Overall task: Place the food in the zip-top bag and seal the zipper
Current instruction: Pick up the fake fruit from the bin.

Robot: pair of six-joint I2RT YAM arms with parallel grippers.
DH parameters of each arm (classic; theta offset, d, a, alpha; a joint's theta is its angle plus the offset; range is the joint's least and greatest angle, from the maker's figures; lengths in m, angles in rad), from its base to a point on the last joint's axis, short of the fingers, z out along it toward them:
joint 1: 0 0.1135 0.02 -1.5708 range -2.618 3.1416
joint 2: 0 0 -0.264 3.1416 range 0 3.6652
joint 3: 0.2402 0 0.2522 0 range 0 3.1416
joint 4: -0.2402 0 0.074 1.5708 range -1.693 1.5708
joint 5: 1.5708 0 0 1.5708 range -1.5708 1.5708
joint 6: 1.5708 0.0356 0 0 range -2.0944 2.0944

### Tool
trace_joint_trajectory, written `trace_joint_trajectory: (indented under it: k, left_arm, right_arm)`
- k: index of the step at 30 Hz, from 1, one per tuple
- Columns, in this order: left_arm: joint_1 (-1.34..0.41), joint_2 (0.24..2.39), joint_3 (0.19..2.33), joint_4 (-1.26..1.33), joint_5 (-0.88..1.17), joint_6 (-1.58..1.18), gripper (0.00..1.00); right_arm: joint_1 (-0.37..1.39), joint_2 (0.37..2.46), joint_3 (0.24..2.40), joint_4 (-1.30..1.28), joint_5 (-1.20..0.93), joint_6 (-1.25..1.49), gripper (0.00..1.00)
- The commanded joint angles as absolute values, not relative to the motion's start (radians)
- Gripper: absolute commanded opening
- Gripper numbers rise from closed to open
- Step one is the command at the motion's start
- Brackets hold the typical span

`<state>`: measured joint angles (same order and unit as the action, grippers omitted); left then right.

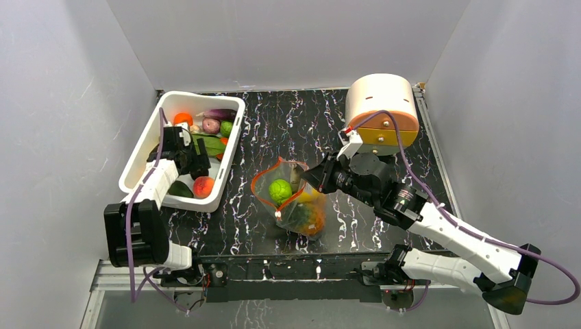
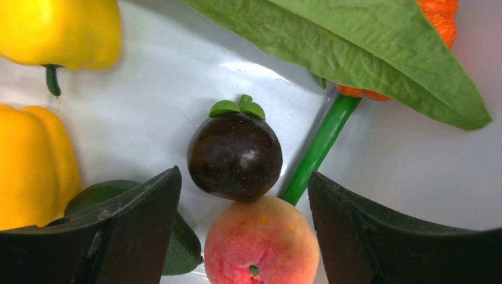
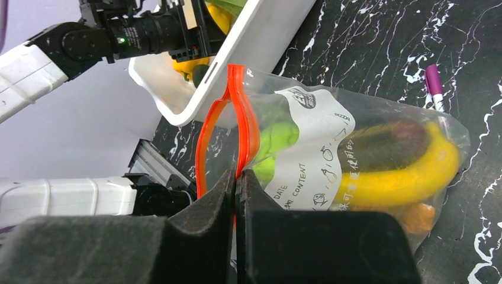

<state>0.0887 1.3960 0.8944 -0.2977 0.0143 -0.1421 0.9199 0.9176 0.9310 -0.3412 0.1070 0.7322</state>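
Note:
The clear zip-top bag (image 1: 296, 204) lies mid-table with its mouth held open; a green fruit (image 1: 279, 190), a yellow banana (image 3: 402, 174) and an orange piece show inside. My right gripper (image 1: 310, 176) is shut on the bag's orange-red zipper (image 3: 244, 124) and holds that edge up. My left gripper (image 1: 199, 168) is open inside the white tub (image 1: 233, 147), its fingers either side of a peach (image 2: 261, 242). A dark purple mangosteen (image 2: 234, 155) lies just beyond the peach. Yellow peppers (image 2: 35, 160), a green avocado (image 2: 177, 239) and a large green leaf over an orange pepper lie around them.
A purple pen (image 3: 433, 86) lies on the black marbled table behind the bag. A round peach-coloured container with drawers (image 1: 381, 110) stands at the back right. White walls enclose the table on three sides.

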Motion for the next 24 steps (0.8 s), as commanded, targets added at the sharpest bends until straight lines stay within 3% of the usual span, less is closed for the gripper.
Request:
trace_joint_trajectory:
  k: [1, 17, 24]
  left_arm:
    - [0.095, 1.418, 0.87, -0.261, 0.038, -0.149, 0.77]
    - [0.097, 1.496, 0.883, -0.268, 0.039, -0.144, 0.75]
    - [0.097, 1.504, 0.892, -0.271, 0.077, -0.126, 0.59]
  right_arm:
    - [0.917, 0.881, 0.987, -0.268, 0.131, 0.725, 0.0]
    - [0.917, 0.861, 0.982, -0.273, 0.14, 0.742, 0.0]
    - [0.917, 0.856, 0.983, -0.28, 0.138, 0.746, 0.0]
